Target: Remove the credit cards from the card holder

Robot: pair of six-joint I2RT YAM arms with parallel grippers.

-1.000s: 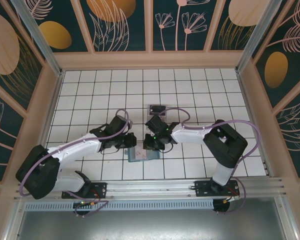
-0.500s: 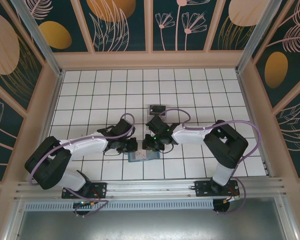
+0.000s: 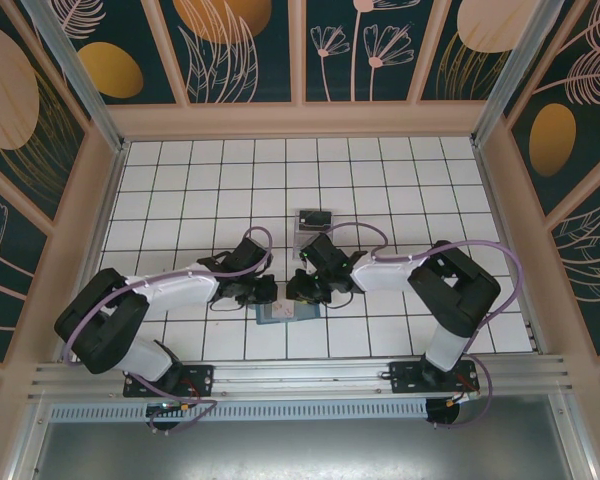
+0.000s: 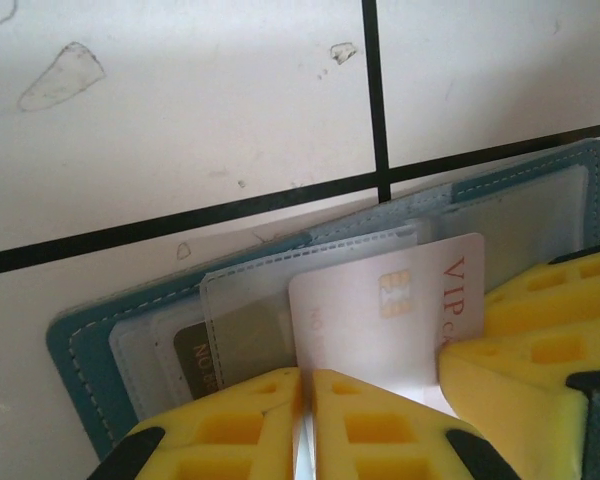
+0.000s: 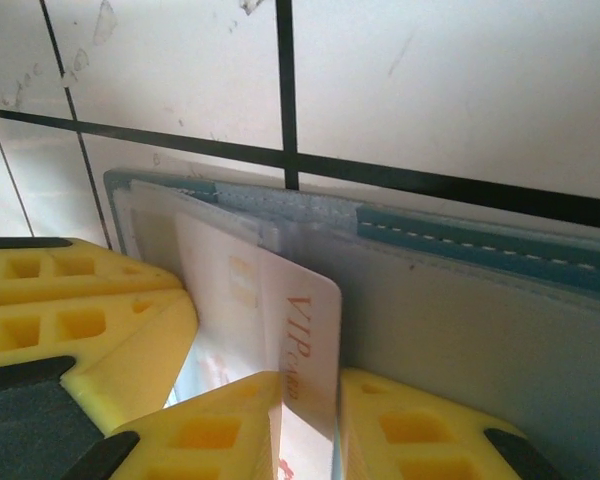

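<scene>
The teal card holder [image 4: 80, 340] lies open on the white tiles, near the front centre [image 3: 280, 312]. A pale pink card [image 4: 380, 310] sticks partly out of its clear sleeve, and a dark card [image 4: 195, 360] sits under another sleeve. My left gripper [image 4: 306, 400] is nearly shut, tips down at the pink card's near-left corner; I cannot tell if it pinches anything. My right gripper [image 5: 310, 420] has its jaws a little apart, and the pink card's [image 5: 305, 330] raised end leans in the gap. Both grippers, left [image 3: 268, 292] and right [image 3: 298, 292], meet over the holder.
A clear plastic tray [image 3: 313, 220] holding something dark stands just behind the right wrist. The right gripper's yellow finger [image 4: 520, 350] crowds the left wrist view. The left gripper's finger [image 5: 80, 310] rests on the holder's left half. Walls ring the tiled floor.
The left arm has reached further right and brought its gripper down at the holder's left side. The right wrist has shifted slightly rightward above the holder.
</scene>
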